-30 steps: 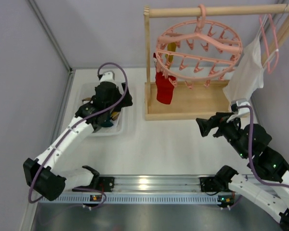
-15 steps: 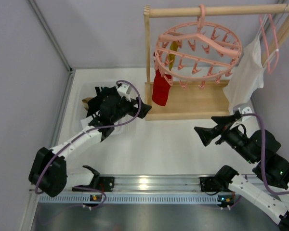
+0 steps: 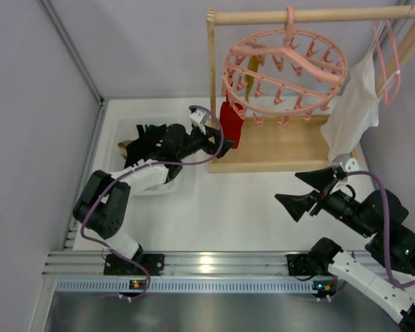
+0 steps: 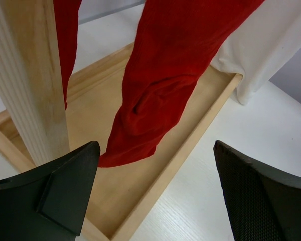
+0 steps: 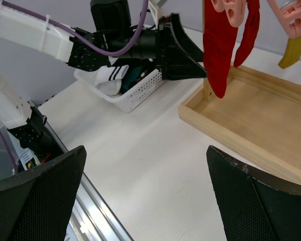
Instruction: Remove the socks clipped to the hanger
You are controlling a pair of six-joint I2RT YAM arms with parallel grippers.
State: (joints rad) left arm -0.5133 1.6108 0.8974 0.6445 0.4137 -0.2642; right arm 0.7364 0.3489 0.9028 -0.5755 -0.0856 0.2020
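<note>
Under the wooden rod (image 3: pixel 311 15) at the far side of the tabletop (image 3: pixel 249 207), the hanger (image 3: pixel 285 66) hangs by its hook with its ring tilted and its pegs dangling. Two socks are clipped to its left edge. A red sock (image 3: pixel 229 128) hangs lowest, just beside the wooden post (image 3: pixel 211 83). A mustard sock (image 3: pixel 252 67) hangs higher up, within the ring. The wrist views show a second, narrower strip of red fabric next to the red sock.

The left gripper (image 3: pixel 216 146) reaches from the left toward the lower end of the red sock. Its fingers (image 4: pixel 65 191) are spread wide with nothing between them. In its own camera the sock's tip hangs ahead of the gap, above the wooden tray (image 4: pixel 190 140). Whether a finger touches the fabric cannot be told.

The right gripper (image 3: pixel 287 188) hovers over the tabletop in front of the wooden tray, well apart from the hanger. Its fingers (image 5: pixel 261 196) are also spread wide and hold nothing.

At the left stands a white basket (image 5: pixel 135 95). It holds a striped white sock (image 5: pixel 110 78) and a teal sock (image 5: pixel 135 75). A white garment (image 3: pixel 353 104) hangs at the right end of the rod.
</note>
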